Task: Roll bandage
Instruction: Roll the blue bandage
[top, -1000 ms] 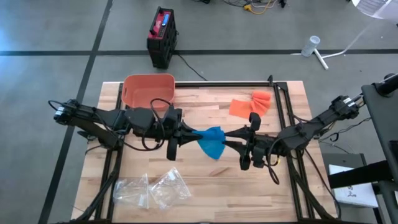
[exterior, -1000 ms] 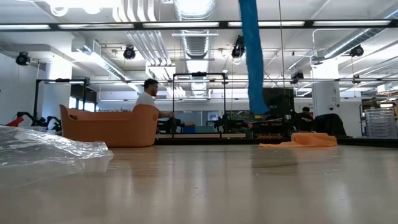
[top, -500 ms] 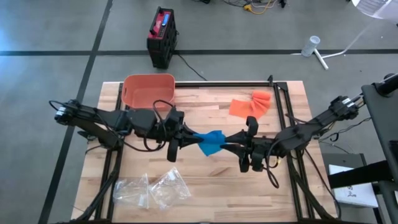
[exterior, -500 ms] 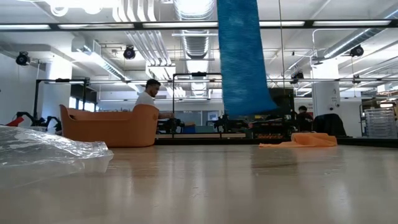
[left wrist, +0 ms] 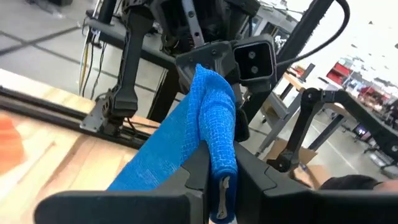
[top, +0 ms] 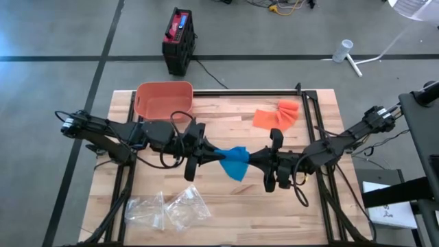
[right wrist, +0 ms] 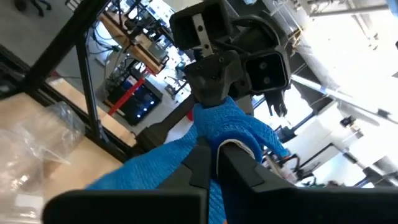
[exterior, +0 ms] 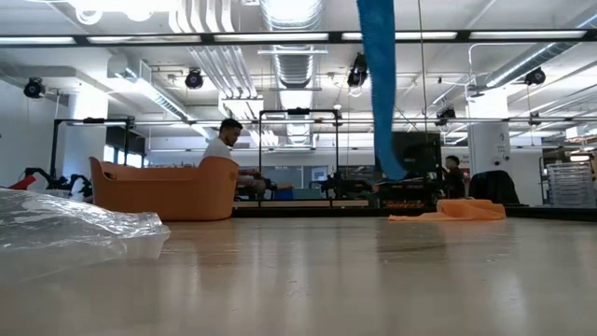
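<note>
I have the pale slatted wooden bench (top: 226,206) under both arms, its black metal frame (top: 247,92) running along the far edge; on its far left corner sits the terracotta-orange plastic tub (top: 163,100), empty as far as I can see from above; in the low view a person (exterior: 224,142) shows in the room beyond it. Towards the far right lies a crumpled orange cloth (top: 276,114), apart from both arms; on the near left two clear crinkled plastic bags (top: 168,209) rest side by side.

Over the middle of the bench the bright blue woven bandage (top: 234,161) is held up clear of the wood, strung between the two grippers; in the low view it hangs down as a narrow blue strip, its end well above the surface.

My left gripper (top: 210,153) reaches in from the left and is clamped tight on one end of the bandage; the left wrist view shows the fabric pinched between its dark fingers (left wrist: 198,168). My right gripper (top: 253,158) comes in from the right, facing the left one, and is likewise closed down on the other end of the bandage.
</note>
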Motion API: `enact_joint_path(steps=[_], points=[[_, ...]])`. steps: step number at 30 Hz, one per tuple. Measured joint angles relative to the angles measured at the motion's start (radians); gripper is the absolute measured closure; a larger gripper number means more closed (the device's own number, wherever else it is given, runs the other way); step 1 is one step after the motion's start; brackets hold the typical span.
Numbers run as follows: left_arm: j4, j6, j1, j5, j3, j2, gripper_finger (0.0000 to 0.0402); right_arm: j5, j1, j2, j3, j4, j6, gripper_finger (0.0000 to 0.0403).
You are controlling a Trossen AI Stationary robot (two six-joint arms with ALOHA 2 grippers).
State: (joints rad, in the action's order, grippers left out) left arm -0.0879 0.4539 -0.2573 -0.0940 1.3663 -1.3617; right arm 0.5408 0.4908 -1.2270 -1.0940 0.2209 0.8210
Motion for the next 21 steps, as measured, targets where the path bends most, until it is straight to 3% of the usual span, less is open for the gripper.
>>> enact_joint_path(steps=[5,9,17,21], points=[[-0.004,-0.158,-0.001,0.0,0.0,0.005,0.0345,0.0,0.001,0.002,-0.017,-0.018,-0.129,0.0395],[-0.044,-0.283,-0.002,-0.023,0.0,0.016,0.0305,0.001,0.005,0.014,-0.038,-0.088,-0.224,0.0399],[-0.297,-0.483,-0.002,-0.318,-0.002,0.052,0.0201,0.007,0.006,0.068,-0.048,-0.113,-0.331,0.0399],[-0.278,-0.454,-0.004,-0.334,-0.057,0.055,0.016,0.053,0.004,0.108,-0.048,-0.115,-0.394,0.04]])
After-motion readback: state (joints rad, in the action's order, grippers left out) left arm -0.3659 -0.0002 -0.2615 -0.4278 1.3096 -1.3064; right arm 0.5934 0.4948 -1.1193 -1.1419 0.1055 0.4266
